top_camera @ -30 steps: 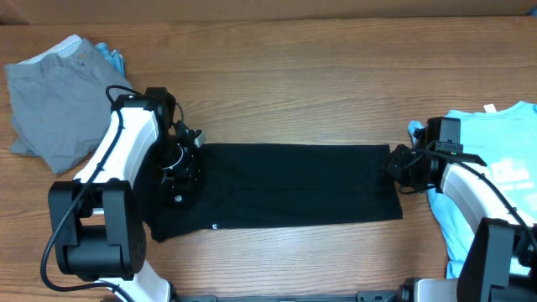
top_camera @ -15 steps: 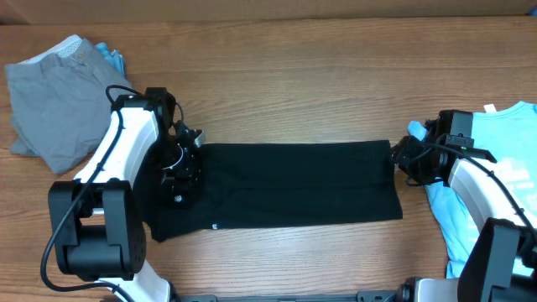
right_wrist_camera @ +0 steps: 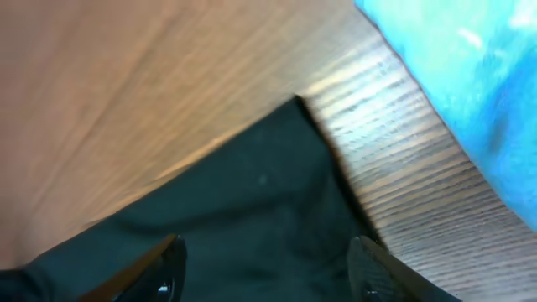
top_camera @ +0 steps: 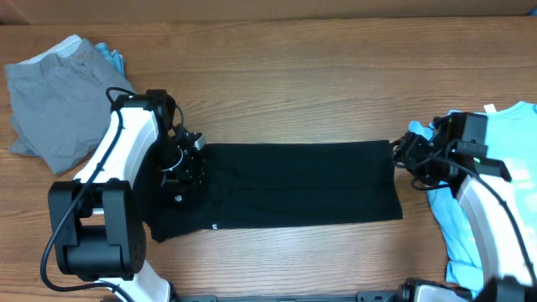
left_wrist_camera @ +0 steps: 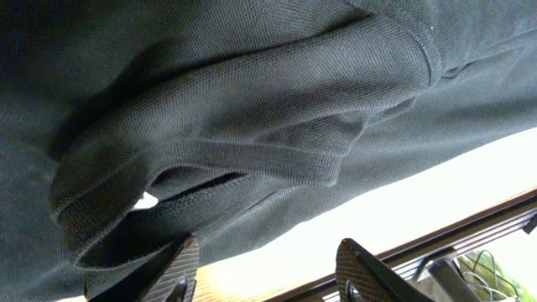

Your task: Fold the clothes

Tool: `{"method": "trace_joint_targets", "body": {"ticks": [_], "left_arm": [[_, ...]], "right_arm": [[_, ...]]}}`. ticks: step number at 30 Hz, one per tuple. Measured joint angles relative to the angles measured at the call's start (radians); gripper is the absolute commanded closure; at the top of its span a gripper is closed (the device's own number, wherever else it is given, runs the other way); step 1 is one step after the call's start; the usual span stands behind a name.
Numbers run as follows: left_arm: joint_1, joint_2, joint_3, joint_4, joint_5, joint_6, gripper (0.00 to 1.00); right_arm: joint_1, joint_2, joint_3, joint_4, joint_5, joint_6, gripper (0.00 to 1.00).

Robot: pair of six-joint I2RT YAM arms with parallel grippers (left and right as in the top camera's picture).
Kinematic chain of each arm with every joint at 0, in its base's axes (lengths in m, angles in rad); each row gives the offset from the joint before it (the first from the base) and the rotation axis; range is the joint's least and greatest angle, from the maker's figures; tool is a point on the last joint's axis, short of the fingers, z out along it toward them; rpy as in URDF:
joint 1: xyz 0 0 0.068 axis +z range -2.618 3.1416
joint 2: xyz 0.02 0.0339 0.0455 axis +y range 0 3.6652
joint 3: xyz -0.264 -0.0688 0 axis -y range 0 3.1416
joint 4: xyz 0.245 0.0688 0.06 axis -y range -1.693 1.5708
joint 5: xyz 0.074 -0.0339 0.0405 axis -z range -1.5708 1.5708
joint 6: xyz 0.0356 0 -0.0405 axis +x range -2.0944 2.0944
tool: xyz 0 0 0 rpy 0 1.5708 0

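Note:
The black shirt [top_camera: 294,184] lies folded into a long flat band across the middle of the table, its tiny white label [top_camera: 215,226] near the front edge. My left gripper [top_camera: 183,164] sits over the band's bunched left end. In the left wrist view its jaws [left_wrist_camera: 268,273] stand apart, with rumpled black fabric [left_wrist_camera: 252,101] touching the left finger and bare table between the tips. My right gripper [top_camera: 399,156] hovers at the band's far right corner. It is open [right_wrist_camera: 268,273] above the black cloth [right_wrist_camera: 252,210] and holds nothing.
A grey garment [top_camera: 50,101] lies crumpled at the back left with a bit of blue cloth [top_camera: 111,59] beside it. A light blue printed T-shirt [top_camera: 520,134] is spread at the right edge, partly under my right arm, and shows in the right wrist view [right_wrist_camera: 470,84]. The wooden table [top_camera: 294,84] stretches behind the shirt.
My right gripper has opened, let go of the shirt's right edge and drawn back to the right. The left gripper's jaws have spread wider. The shirt has stayed flat.

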Motion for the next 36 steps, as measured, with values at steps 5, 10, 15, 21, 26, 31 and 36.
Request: {"method": "trace_joint_targets", "body": {"ticks": [5,10,15,21,26,31,36], "left_arm": [[0.0,0.0,-0.005,0.074,0.005,-0.001,0.44],[-0.025,0.0,-0.065,0.111,0.04,-0.001,0.44],[-0.073,0.0,-0.104,0.138,0.054,-0.002,0.48],[-0.104,0.0,-0.114,0.187,0.059,-0.01,0.72],[-0.112,0.0,-0.125,0.225,0.057,-0.024,0.85],[-0.112,0.0,-0.129,0.211,0.077,-0.027,0.96],[-0.112,0.0,-0.129,0.12,0.128,-0.026,0.96]], "right_arm": [[0.0,-0.039,0.001,-0.023,-0.006,0.001,0.32],[0.0,-0.039,0.001,-0.034,-0.007,0.0,0.3],[0.0,-0.039,0.001,-0.035,-0.006,0.001,0.29],[0.0,-0.039,0.001,-0.035,-0.007,0.0,0.29],[0.0,-0.039,0.001,-0.036,-0.007,0.001,0.29],[0.0,-0.039,0.001,-0.037,-0.007,0.001,0.29],[0.0,-0.039,0.001,-0.038,-0.007,0.0,0.28]]}}
